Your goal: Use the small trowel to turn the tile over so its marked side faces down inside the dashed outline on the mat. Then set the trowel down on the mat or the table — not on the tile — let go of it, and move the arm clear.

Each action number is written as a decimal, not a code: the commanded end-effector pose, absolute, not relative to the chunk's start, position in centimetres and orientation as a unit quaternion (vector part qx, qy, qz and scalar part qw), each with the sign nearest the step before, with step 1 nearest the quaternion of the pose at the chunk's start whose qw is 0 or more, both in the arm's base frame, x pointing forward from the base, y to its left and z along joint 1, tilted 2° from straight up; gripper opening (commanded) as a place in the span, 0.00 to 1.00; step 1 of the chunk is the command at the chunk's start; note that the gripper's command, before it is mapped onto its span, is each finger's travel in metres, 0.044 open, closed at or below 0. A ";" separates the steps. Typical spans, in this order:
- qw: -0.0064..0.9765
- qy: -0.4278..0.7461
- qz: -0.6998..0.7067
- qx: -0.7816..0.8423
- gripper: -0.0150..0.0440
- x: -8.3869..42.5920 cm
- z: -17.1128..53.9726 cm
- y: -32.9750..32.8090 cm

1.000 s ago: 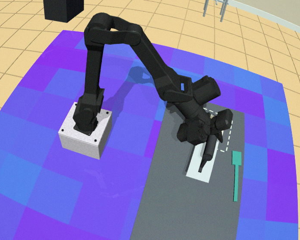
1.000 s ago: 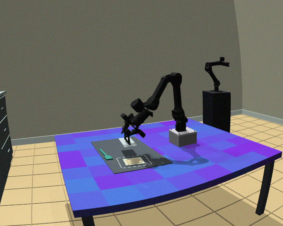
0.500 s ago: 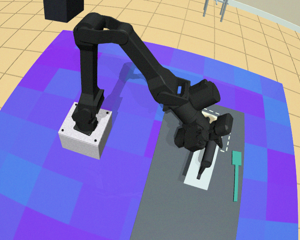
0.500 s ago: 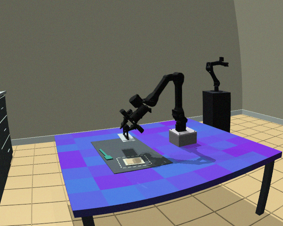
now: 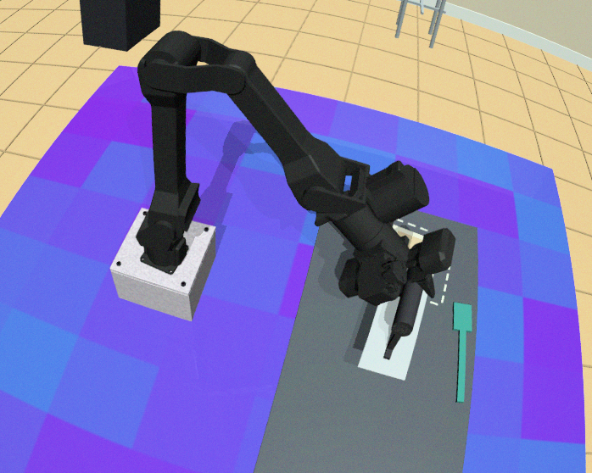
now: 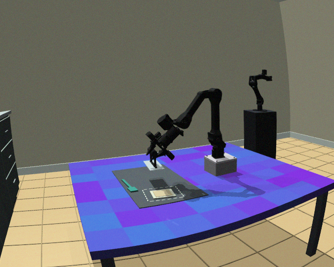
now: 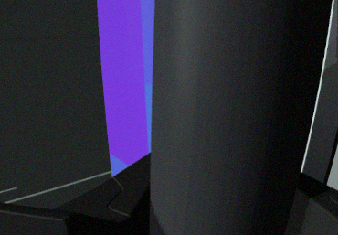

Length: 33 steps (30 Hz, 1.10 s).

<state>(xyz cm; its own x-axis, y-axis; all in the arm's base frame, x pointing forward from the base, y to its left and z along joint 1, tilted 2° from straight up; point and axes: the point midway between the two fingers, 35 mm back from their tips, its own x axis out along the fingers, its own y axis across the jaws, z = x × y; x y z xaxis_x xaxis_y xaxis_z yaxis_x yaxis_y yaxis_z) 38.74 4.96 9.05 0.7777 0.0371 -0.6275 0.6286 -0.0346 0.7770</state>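
My gripper (image 5: 416,282) (image 6: 151,153) is shut on the dark round handle of the small trowel. The trowel's handle (image 5: 408,313) (image 7: 219,95) slants down to its white blade (image 5: 382,365) (image 6: 148,164), which is held above the grey mat (image 5: 332,422) (image 6: 127,174) and casts a shadow. The pale tile (image 5: 413,236) (image 6: 162,193) lies flat inside the dashed outline (image 5: 433,303) (image 6: 149,200), apart from the blade. Its upward face is beige with a lighter rim, and no dark mark shows on it. The arm hides part of the tile in the top view.
A teal spatula-like tool (image 5: 461,356) (image 6: 129,185) lies on the mat near its outer long edge. The arm's base block (image 5: 151,282) (image 6: 220,167) stands on the checkered purple and blue table (image 5: 113,376) (image 6: 247,195). A second arm (image 6: 257,92) stands on a dark pedestal (image 6: 260,132) beyond the table.
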 end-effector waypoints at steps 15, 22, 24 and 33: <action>0.653 0.244 -0.225 0.681 0.25 38.8 9.2 5.0; 0.649 0.243 -0.230 0.683 0.25 38.8 9.0 4.9; 0.640 0.235 -0.248 0.689 0.25 39.1 8.8 4.3; 0.573 0.165 -0.358 0.718 0.25 41.0 7.5 0.6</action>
